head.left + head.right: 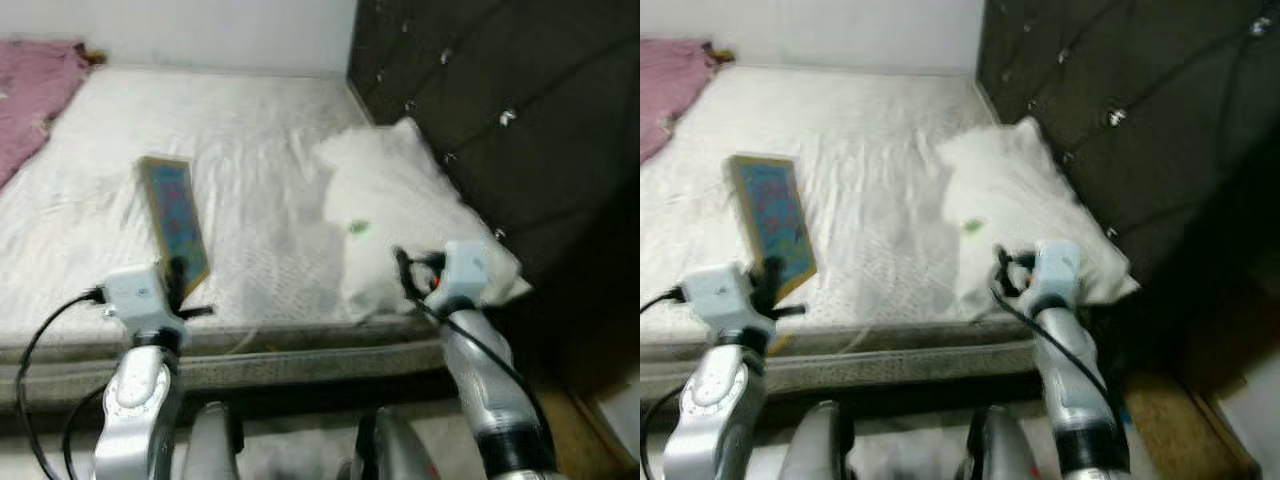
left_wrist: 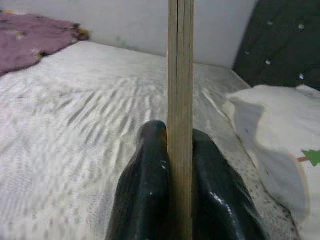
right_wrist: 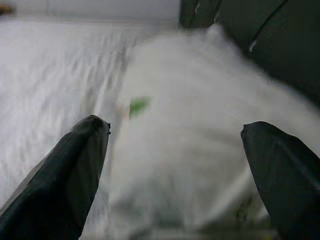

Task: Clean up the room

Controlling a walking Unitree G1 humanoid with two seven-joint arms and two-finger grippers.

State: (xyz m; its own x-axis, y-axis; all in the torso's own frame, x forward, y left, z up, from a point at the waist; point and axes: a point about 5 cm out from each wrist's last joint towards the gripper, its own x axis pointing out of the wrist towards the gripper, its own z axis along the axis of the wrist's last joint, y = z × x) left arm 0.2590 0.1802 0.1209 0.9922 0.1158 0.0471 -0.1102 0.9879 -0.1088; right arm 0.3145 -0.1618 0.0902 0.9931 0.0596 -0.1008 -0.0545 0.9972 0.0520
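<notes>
The left gripper (image 2: pixel 180 175) is clenched on a book (image 1: pixel 176 222), held above the bed (image 1: pixel 260 150); its wrist view shows only the book's thin edge, the eye views its blue cover. The right gripper (image 3: pixel 175 165) is spread wide at a blurred white pillow (image 1: pixel 400 210).

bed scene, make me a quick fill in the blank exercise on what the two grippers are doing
1. The left gripper is shut on the edge of a thin ____.
2. The right gripper hangs with its fingers ____ before the white pillow.
3. The pillow lies against the dark ____.
4. A ____ blanket lies at the mattress's far left corner.

Missing words: book; open; headboard; pink
</notes>
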